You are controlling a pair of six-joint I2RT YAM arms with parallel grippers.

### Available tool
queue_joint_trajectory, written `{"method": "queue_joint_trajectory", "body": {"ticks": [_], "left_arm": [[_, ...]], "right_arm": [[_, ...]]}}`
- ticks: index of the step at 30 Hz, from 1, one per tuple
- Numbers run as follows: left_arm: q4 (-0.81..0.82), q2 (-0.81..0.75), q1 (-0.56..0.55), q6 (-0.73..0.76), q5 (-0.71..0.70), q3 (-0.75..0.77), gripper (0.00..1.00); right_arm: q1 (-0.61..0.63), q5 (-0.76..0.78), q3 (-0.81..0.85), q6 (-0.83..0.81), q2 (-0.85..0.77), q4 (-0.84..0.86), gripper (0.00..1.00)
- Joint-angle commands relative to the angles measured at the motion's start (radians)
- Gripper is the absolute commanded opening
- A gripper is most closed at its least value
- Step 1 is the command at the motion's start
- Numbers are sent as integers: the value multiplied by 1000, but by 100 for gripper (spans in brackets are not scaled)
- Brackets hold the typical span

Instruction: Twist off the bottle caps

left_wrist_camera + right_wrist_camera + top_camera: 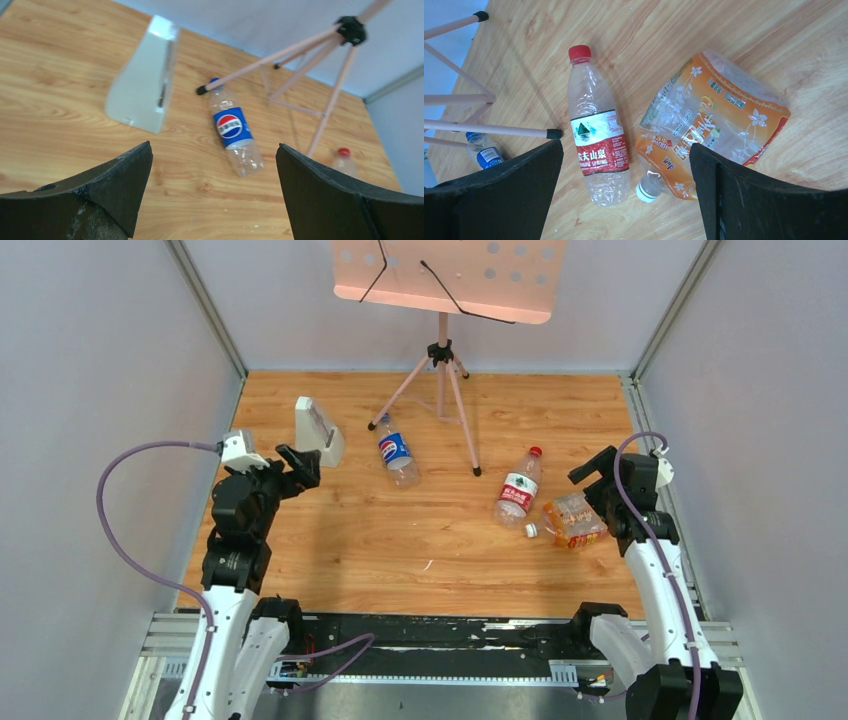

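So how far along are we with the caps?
Nothing looks done: the blue cap sits on the Pepsi bottle, the red cap on the red-labelled bottle, the white cap on the orange-labelled bottle, all lying flat. Nothing is in hand: the left hand and right hand are both open and empty. All three caps are left to unscrew.

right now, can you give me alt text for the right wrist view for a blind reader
Two plastic bottles lie on their sides on a wooden table, seen between the open fingers of the right claw: a water bottle with a red cap, and beside it a crumpled orange-labelled bottle with a white cap.
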Motion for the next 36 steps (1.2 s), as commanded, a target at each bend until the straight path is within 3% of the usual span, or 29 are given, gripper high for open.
{"method": "queue_joint_trajectory", "body": {"ticks": [1, 5, 10, 18, 27, 36], "left_arm": [[105, -11, 6, 38, 267, 4, 100], [144, 0, 7, 31, 411, -16, 100], [136, 7, 6, 54, 484, -8, 100], [120, 66, 5, 113, 650, 26, 100], [155, 91, -1, 116, 669, 20, 100], [175, 111, -1, 110, 686, 13, 100]], "right_arm": [[0, 2, -14, 69, 25, -3, 100], [0, -32, -31, 114, 50, -6, 100], [-8, 10, -14, 132, 65, -36, 100], [-12, -18, -46, 245, 40, -195, 100], [-12, 1, -106, 317, -26, -302, 100], [-12, 75, -139, 304, 121, -203, 99]]}}
